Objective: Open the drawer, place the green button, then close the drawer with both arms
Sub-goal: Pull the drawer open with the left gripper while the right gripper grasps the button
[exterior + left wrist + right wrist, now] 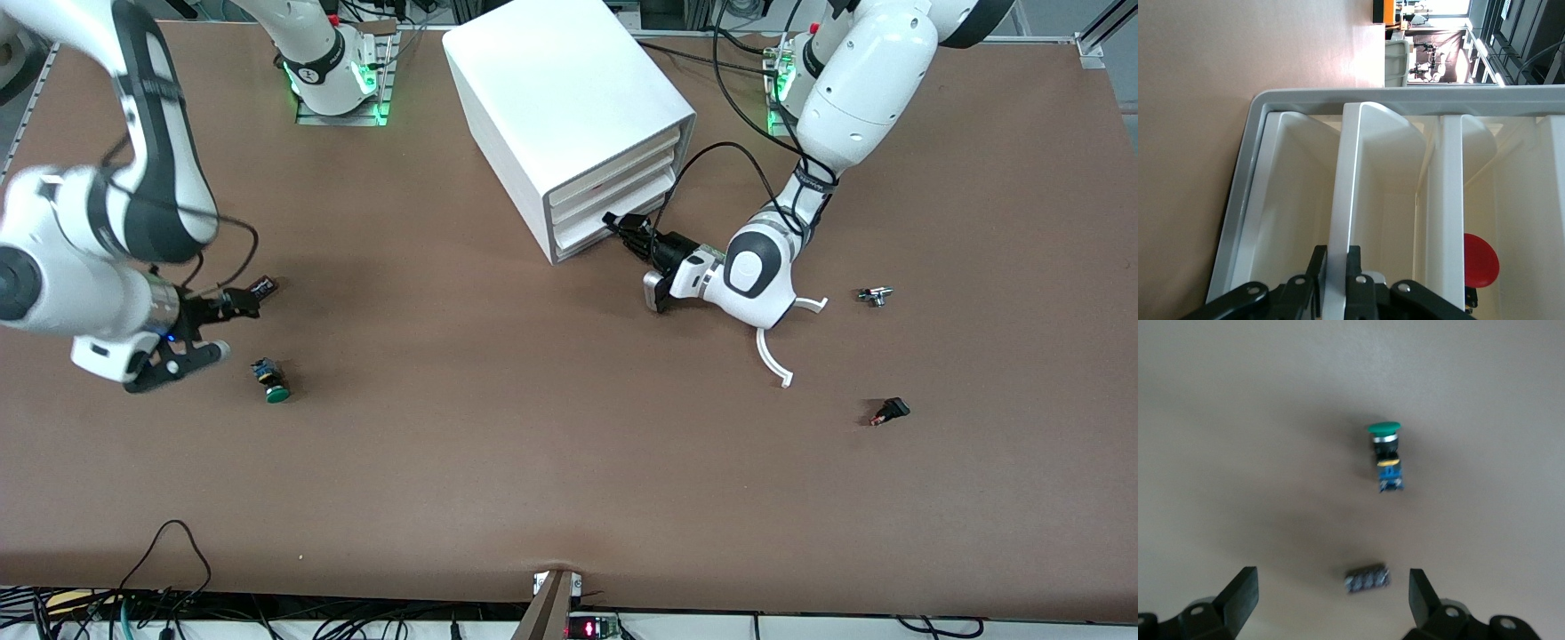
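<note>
The white cabinet (569, 98) stands at the middle of the table's robot side with its four drawers pushed in. My left gripper (620, 224) is at the second-lowest drawer (580, 238); in the left wrist view the gripper (1336, 259) is shut on that drawer's white front lip (1358, 193). The green-capped button (271, 380) lies on its side toward the right arm's end of the table. My right gripper (220, 329) hangs open and empty over the table beside it. In the right wrist view the button (1385, 457) lies ahead of the open gripper (1333, 593).
A small black ribbed cylinder (264, 286) (1367, 579) lies between my right gripper's fingers' reach. A white curved piece (772, 356), a small metal part (876, 295) and a small black part (892, 410) lie toward the left arm's end. A red round thing (1480, 260) sits in a higher drawer.
</note>
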{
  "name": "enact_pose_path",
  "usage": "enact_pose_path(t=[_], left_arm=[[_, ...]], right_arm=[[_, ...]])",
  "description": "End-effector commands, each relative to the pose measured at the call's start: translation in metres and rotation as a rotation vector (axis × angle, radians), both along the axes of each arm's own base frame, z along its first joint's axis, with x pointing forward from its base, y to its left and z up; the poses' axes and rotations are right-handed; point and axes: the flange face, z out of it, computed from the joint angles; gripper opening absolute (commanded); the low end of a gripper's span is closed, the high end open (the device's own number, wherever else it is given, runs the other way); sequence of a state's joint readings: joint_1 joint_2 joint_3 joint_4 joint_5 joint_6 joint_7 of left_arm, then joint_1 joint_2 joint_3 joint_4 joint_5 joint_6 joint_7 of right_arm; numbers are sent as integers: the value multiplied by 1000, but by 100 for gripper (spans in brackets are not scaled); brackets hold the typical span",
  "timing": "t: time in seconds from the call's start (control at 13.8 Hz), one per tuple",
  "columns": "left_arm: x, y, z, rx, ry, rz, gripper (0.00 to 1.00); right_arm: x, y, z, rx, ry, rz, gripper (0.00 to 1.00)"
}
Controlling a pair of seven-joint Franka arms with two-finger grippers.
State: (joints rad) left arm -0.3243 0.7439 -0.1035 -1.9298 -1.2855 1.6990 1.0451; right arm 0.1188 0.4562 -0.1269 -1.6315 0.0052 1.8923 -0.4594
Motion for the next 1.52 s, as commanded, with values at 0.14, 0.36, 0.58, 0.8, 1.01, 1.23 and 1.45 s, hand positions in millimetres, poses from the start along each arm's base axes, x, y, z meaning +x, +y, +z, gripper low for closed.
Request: enact_pose_path(t=[0.14, 0.36, 0.58, 0.8, 1.01, 1.23, 1.45], left_arm=[[14, 18, -3, 22, 8, 58, 7], [25, 36, -4, 35, -15, 92, 8], [40, 52, -2, 54, -37, 150, 8], [51, 69, -2, 60, -40, 209, 8], [60, 87, 0, 77, -52, 241, 8], [68, 102, 3, 91, -69, 262, 8], [74, 115, 6, 103, -82, 282, 8]], right_arm=[[25, -8, -85, 14, -54, 138, 100], [29, -14, -114, 15, -84, 156, 100], [26, -27, -135, 13, -76, 139, 96], [21, -28, -146, 13, -76, 136, 75], [21, -30, -149, 14, -72, 127, 37], [20, -30, -151, 31, -69, 100, 21], [23, -18, -139, 45, -67, 110, 0]])
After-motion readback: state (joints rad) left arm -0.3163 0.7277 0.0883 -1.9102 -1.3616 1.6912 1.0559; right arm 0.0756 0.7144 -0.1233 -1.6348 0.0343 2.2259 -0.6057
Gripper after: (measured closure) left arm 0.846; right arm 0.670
